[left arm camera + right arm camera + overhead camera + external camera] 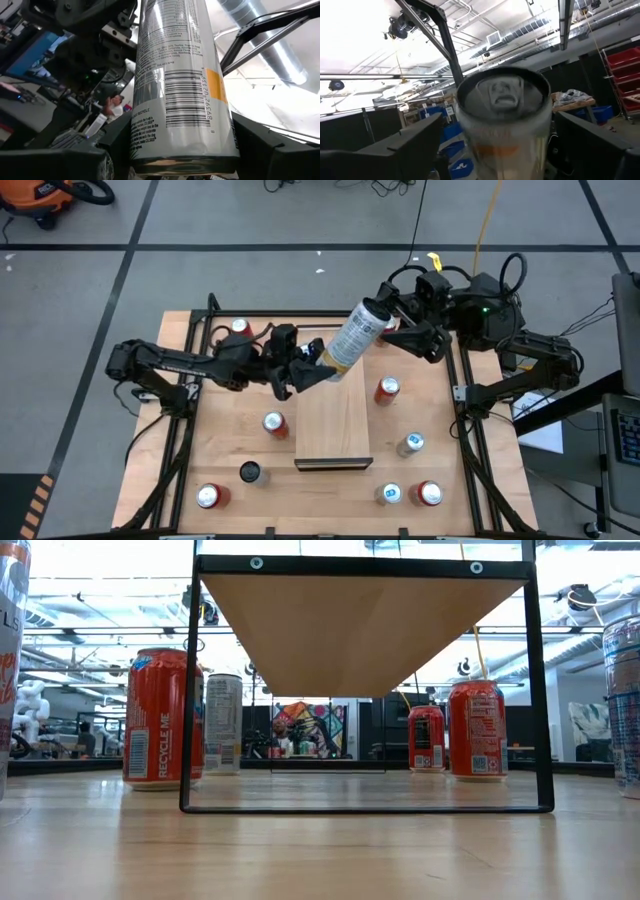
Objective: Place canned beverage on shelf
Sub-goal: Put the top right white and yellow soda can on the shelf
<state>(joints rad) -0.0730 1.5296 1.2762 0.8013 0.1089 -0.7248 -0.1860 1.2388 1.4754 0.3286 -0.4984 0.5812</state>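
The left gripper [318, 365] is clamped on the bottom end of a tall silver can [355, 335], and it holds this can in the air, tilted, above the far end of the shelf [333, 420]. In the left wrist view the silver can [177, 85] stands between the two dark fingers [265, 145], with its barcode and small print facing the camera.

The right gripper [400, 320] is at the other end of the same can, at its top. Its fingers stand apart on both sides of the lid, and I cannot tell if they touch the can. In the right wrist view the lid with the pull tab [502, 97] is just in front, between the two dark fingers [410, 145].

The shelf is a long pale-wood board with a dark strip at its near short end. It lies below the two grippers, in the middle of the wooden tabletop [225, 450]. In the low view the shelf [360, 625] is seen from below, raised on a black frame [540, 690].

Other cans stand on the tabletop around the shelf. A red can [386, 388] is beside the shelf, below the right gripper. Another red can [274, 423] is near the shelf, below the left gripper. Farther from the grippers stand a dark can [249, 472], a red can [208, 496], two pale cans [410, 443] and a red can [428, 493].
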